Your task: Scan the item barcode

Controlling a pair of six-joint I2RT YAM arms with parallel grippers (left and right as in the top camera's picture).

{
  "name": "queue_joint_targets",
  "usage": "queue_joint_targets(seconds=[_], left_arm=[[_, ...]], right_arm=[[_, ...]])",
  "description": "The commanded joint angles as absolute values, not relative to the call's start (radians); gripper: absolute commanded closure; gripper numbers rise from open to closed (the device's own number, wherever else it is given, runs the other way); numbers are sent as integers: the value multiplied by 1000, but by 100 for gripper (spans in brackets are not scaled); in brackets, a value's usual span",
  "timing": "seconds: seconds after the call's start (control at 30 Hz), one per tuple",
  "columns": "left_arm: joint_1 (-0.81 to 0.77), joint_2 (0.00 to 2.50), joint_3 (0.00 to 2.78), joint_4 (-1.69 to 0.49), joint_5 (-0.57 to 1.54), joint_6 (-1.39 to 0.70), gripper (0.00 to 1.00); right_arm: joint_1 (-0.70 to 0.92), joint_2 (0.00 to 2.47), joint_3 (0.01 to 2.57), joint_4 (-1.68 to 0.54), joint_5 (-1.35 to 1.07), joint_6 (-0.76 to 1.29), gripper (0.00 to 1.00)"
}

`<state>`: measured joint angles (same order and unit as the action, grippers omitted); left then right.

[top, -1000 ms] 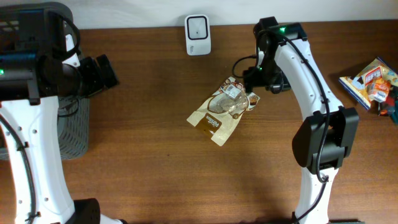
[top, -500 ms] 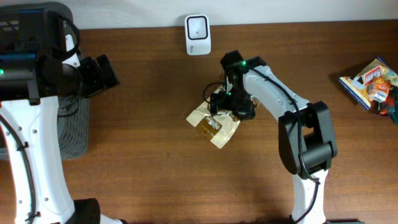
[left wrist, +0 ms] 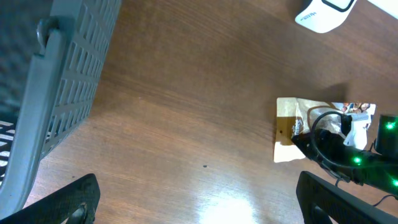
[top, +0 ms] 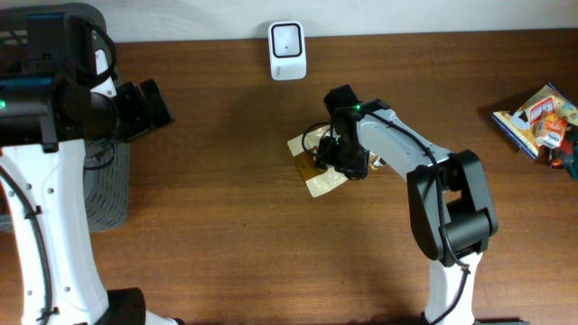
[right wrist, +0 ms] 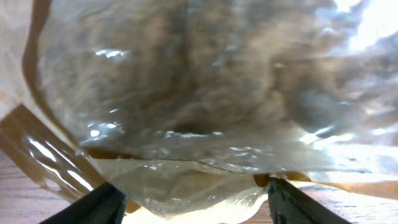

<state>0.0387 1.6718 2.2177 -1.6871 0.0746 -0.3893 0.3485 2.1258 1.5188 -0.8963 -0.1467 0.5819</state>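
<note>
The item is a brown and clear snack pouch point(top: 314, 183), bunched up on the table's middle. My right gripper point(top: 336, 159) is down on it, hiding most of it from above. In the right wrist view the pouch point(right wrist: 186, 93) fills the frame and its lower edge bulges between the two fingertips of the right gripper point(right wrist: 193, 202), touching both. The white scanner point(top: 287, 39) stands at the table's back edge, also in the left wrist view as the scanner point(left wrist: 323, 12). My left gripper point(top: 163, 106) hovers open at the far left, well apart from the pouch point(left wrist: 287, 134); its left gripper point(left wrist: 199, 205) fingers are spread wide.
A grey mesh basket point(top: 107, 190) sits at the left table edge, shown as the basket point(left wrist: 62, 74) in the left wrist view. Several colourful packets point(top: 542, 117) lie at the far right. Bare wood lies between the pouch and the scanner.
My right arm swung left from beside the pouch and came down onto it. Its jaws narrowed around the pouch, which bunched up and shifted slightly. The left arm stayed still.
</note>
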Motion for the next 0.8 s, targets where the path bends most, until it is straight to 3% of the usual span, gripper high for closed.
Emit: queue_joint_targets(seconds=[0.0,0.3,0.33,0.43,0.53,0.77], left_arm=[[35,1668,2219,-1688,71,-399,1],[35,1668,2219,-1688,71,-399,1],[35,1668,2219,-1688,71,-399,1],[35,1668,2219,-1688,71,-400,1],[35,1668,2219,-1688,71,-399,1],[35,1668,2219,-1688,71,-399,1]], right_arm=[[346,2154,1510,-923,-95,525,45],[374,2154,1653,-1166,-130,393,38],[381,2153,1673,-1188,-130,368,35],[402,2145,1763,-1277,-127,265,10],[448,2146,1804,-1304,-111,82,3],[596,2150,1656,-1222,387,35,1]])
